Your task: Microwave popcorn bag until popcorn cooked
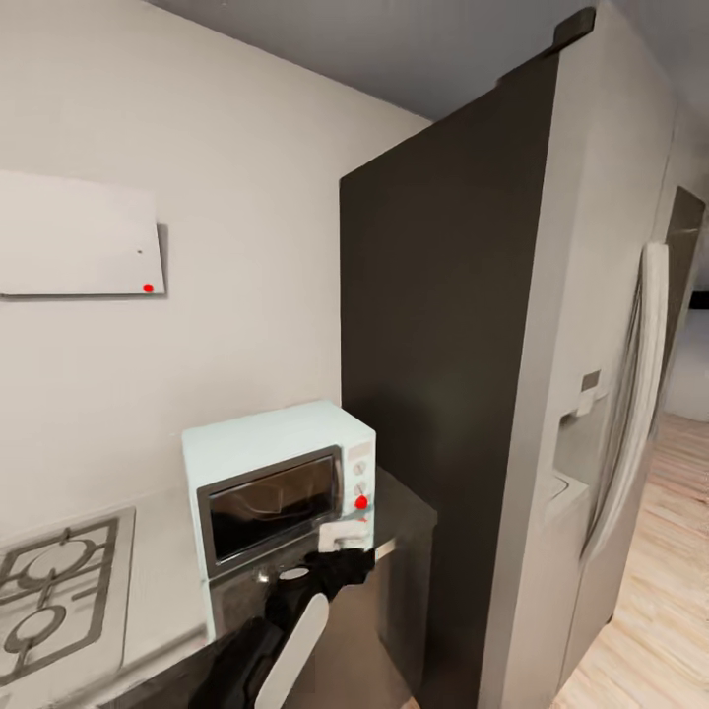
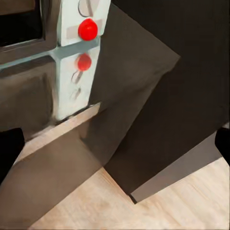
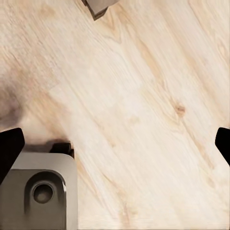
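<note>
Countertop (image 1: 162, 581) holds shut microwave (image 1: 276, 492); left claw (image 1: 345, 540) at knobs, spread; right claw (image 3: 115, 143) spread.

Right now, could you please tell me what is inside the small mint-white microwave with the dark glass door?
The mint-white microwave stands on the glossy grey countertop with its door shut. The dark glass shows only reflections, so anything inside is hidden. No popcorn bag can be made out.

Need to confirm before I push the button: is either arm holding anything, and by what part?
Nothing is held. The wrist views show both sets of jaws spread wide and empty; the left gripper sits at the microwave near its red button.
</note>
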Motion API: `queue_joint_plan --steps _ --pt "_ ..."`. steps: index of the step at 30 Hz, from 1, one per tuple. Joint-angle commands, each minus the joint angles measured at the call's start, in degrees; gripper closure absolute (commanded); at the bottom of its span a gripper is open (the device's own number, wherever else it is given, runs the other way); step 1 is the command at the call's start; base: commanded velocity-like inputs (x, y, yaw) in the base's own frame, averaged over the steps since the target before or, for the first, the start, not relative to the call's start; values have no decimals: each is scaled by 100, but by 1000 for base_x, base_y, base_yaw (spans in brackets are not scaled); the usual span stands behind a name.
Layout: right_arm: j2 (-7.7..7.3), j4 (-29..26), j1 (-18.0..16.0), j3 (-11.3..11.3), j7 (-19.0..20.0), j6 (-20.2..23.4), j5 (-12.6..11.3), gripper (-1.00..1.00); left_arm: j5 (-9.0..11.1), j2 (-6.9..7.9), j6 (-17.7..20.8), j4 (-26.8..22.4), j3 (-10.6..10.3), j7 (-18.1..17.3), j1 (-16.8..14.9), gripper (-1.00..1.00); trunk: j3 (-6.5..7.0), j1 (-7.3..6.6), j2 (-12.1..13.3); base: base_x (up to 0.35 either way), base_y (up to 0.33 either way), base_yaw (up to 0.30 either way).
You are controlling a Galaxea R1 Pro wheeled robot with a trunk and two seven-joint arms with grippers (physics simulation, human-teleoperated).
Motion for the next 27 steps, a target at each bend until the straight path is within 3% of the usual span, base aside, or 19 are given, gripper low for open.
queue_joint_plan --steps 1,6,7,11,14,16,17,18,20,21,22,27 --pt "-1 17 -5 -49 13 -30 63 -100 86 0 -1 179 -62 78 2 -100 -3 -1 -6 -346 0 0" --pt "25 17 -4 -49 12 -34 260 -100 319 0 -117 1210 -115 101 18 -100 -3 -1 -6 -346 0 0" --pt "27 17 -4 -49 11 -42 275 -100 427 0 -451 1764 -117 102 18 -100 -3 -1 -6 -346 0 0" --pt "21 23 -8 -49 11 -31 273 -100 488 0 -1040 3077 -117 80 18 -100 -3 -1 -6 -346 0 0" --pt "9 25 -5 -49 17 16 272 -100 501 0 -1201 4176 -111 35 18 -100 -3 -1 -6 -346 0 0" --pt "12 26 -9 -49 22 42 265 -100 660 0 -1365 5128 -107 26 18 -100 -3 -1 -6 -346 0 0" --pt "16 26 -8 -49 18 44 264 -100 863 0 -1717 5725 -104 24 19 -100 -3 -1 -6 -346 0 0" --pt "36 26 -8 -54 13 53 263 -100 1194 0 -2177 6640 -90 -154 2 -100 -3 -1 -6 -346 0 0" --pt "49 26 -7 -57 14 53 263 -100 1215 0 -2293 6720 -78 -299 23 -100 -3 -1 -6 -347 0 0" --pt "53 26 -7 -58 18 48 263 -100 1231 10 -2894 6763 -68 -642 258 -100 -3 -1 -6 -239 0 0" --pt "53 26 -9 -58 19 42 263 -100 1229 35 -3068 6768 -67 -773 376 -100 -3 -1 -6 -202 0 0" --pt "44 26 -6 -58 13 24 263 -100 1237 219 -3261 6773 -65 -947 666 -100 -3 -1 -6 -80 0 0"
